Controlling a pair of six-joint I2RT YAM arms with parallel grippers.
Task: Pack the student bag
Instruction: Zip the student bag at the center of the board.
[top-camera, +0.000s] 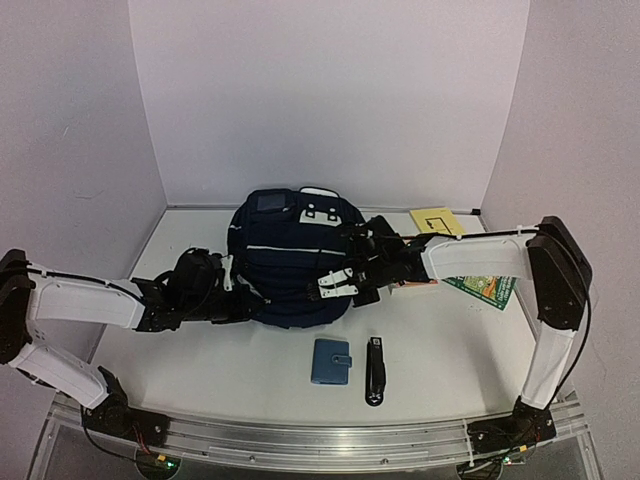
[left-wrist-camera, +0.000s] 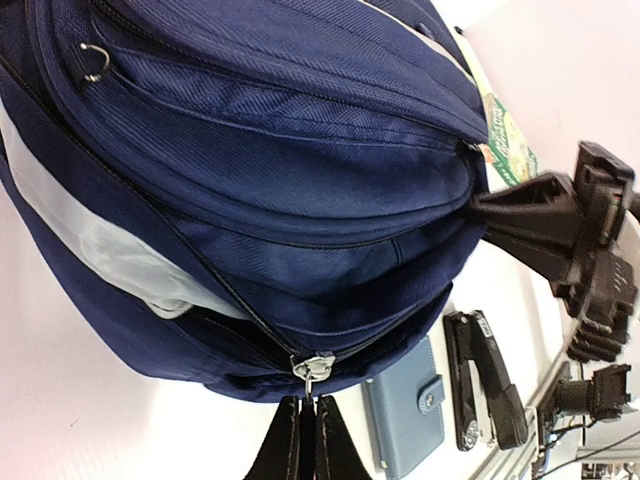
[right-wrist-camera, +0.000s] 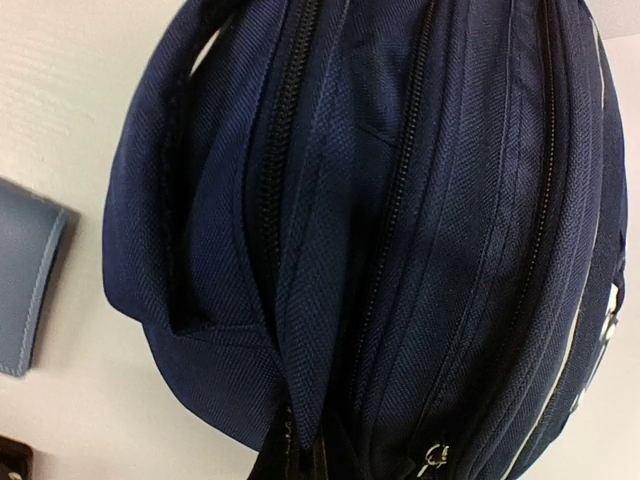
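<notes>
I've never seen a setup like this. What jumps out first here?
A large dark navy fabric backpack lies mid-table. The left hand is pinched shut on its silver metal zipper pull, and the right hand is shut on a fold of the bag's fabric from the other side. In front of the bag lie a small light-blue snap wallet and a black stapler.

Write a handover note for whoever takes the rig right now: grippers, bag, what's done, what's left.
Left gripper: shut on a zipper pull at the edge of the student bag.
Right gripper: shut, pinching the bag's fabric edge on the opposite side.
Bag: lying mid-table between the arms.
Done: both grips set; nothing visibly packed.
Left: probably open the zip. The blue wallet, black stapler, yellow pad and green booklet all lie on the table outside the bag.
</notes>
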